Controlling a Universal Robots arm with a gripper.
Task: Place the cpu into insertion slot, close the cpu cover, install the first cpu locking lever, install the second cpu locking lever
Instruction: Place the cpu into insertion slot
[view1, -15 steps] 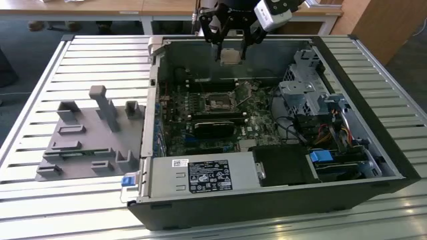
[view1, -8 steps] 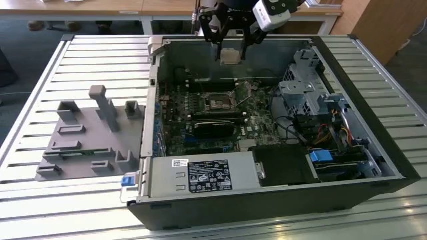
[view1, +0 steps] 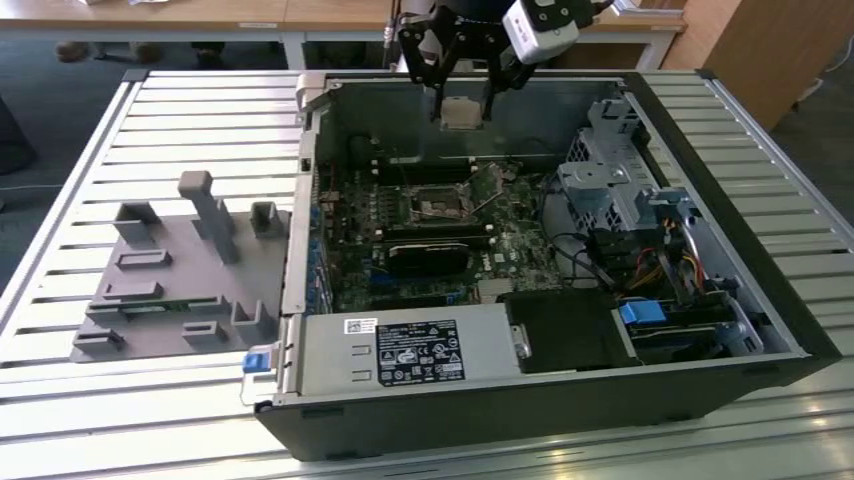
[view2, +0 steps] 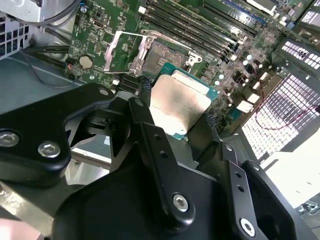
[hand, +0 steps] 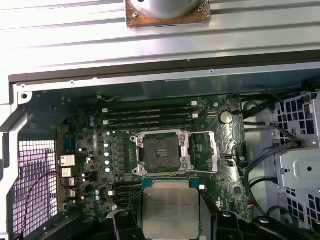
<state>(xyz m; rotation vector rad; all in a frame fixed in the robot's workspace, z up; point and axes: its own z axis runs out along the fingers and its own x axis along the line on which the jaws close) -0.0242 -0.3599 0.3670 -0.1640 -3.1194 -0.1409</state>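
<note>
One small chip (hand: 170, 210) is held by two of its sides between the fingers of the gripper (view1: 459, 104), which are closed on it. It is held flat, up in the air, roughly over the slot (hand: 161, 154). The slot is seen open and bare on the green board (hand: 90, 150), with the cover (view2: 143, 54) stood up beside it. To be done well, the chip should be lined up square over the slot, held level, and let down softly, never pushed, since tiny pins could be bent.
</note>
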